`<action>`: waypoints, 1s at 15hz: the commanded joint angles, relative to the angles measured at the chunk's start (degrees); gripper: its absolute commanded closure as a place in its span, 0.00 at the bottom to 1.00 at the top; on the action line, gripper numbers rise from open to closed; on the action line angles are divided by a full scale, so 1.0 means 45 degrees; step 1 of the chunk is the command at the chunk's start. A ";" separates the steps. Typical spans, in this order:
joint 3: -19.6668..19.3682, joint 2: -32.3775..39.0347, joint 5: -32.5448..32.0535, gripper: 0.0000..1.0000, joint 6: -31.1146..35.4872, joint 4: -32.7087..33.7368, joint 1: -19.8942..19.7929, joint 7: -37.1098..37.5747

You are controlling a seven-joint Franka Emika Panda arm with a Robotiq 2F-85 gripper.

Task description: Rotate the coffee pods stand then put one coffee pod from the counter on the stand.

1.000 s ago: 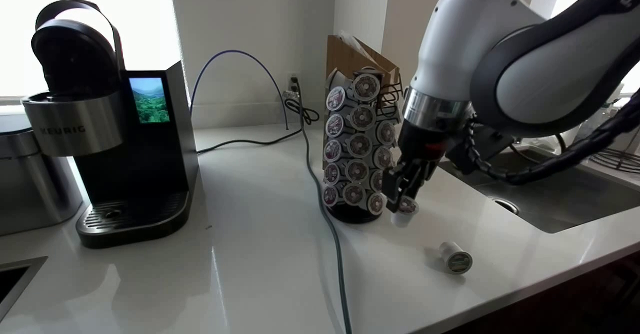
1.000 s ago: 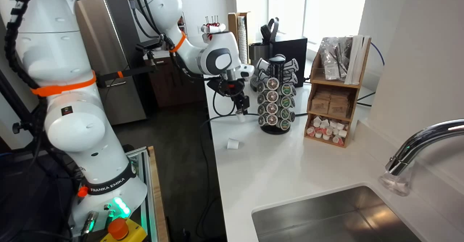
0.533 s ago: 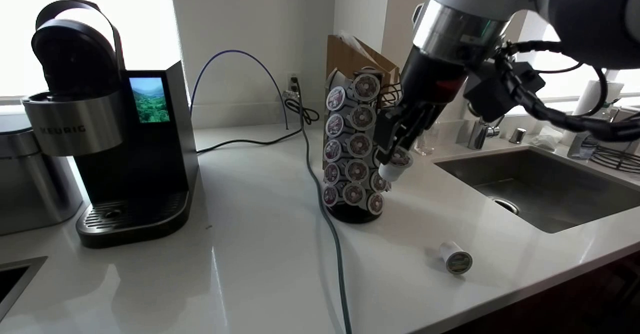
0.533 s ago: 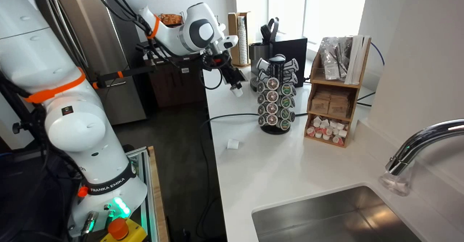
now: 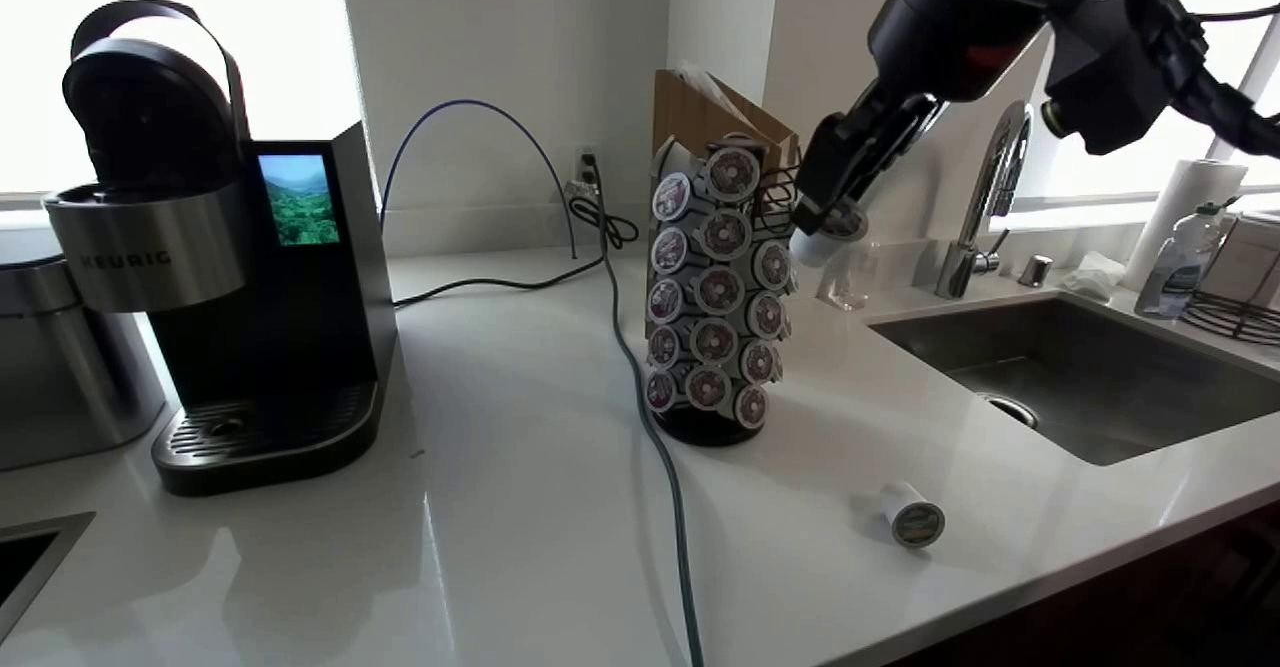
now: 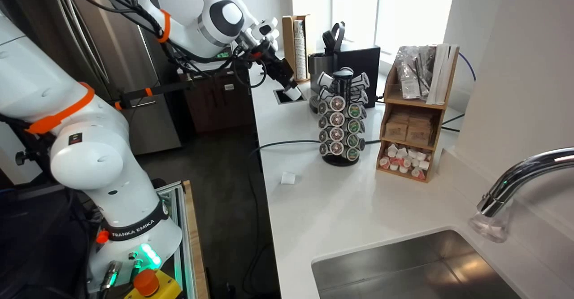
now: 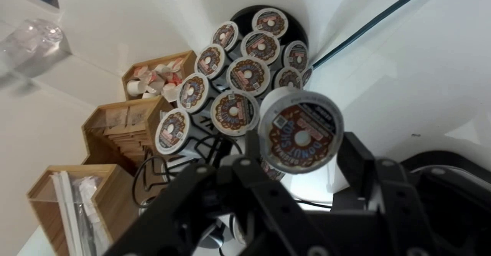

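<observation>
The coffee pods stand (image 5: 722, 292) is a dark wire tower with columns of round-lidded pods; it also shows in an exterior view (image 6: 343, 115) and the wrist view (image 7: 247, 75). Bare wire loops (image 5: 778, 192) show near its top. My gripper (image 5: 815, 219) is shut on a coffee pod (image 5: 826, 241), pale-bodied with a brown donut-print lid (image 7: 302, 137). The pod is tilted, lid toward the wrist camera, held in the air near the stand's upper part; it also shows in an exterior view (image 6: 293, 93). The white counter (image 5: 540, 507) lies below.
A loose pod (image 5: 912, 515) lies on its side on the counter. The coffee maker (image 5: 270, 297) stands to one side of the stand. A wooden organizer (image 6: 410, 115) stands behind the stand. A cable (image 5: 665, 467) runs past its base. A sink (image 5: 1080, 377) is nearby.
My gripper has lifted the pod from close to the counter beside the stand's base up to the height of its upper rows, and the wrist has tilted. The stand has not visibly moved.
</observation>
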 commanded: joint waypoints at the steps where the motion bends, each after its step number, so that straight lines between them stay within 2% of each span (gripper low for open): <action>1: 0.0535 -0.1386 -0.0955 0.71 0.0648 -0.1258 -0.0859 -0.0060; 4: 0.0824 -0.2045 -0.2195 0.71 0.1544 -0.1947 -0.1490 -0.0004; 7: 0.0943 -0.2338 -0.4582 0.71 0.3177 -0.2462 -0.2183 0.0540; 13: 0.1594 -0.2229 -0.9142 0.71 0.6869 -0.2321 -0.5048 0.2727; 14: 0.1193 -0.2114 -0.7979 0.46 0.5802 -0.2318 -0.4102 0.1834; 15: 0.1258 -0.2114 -0.8436 0.46 0.6339 -0.2316 -0.4511 0.2088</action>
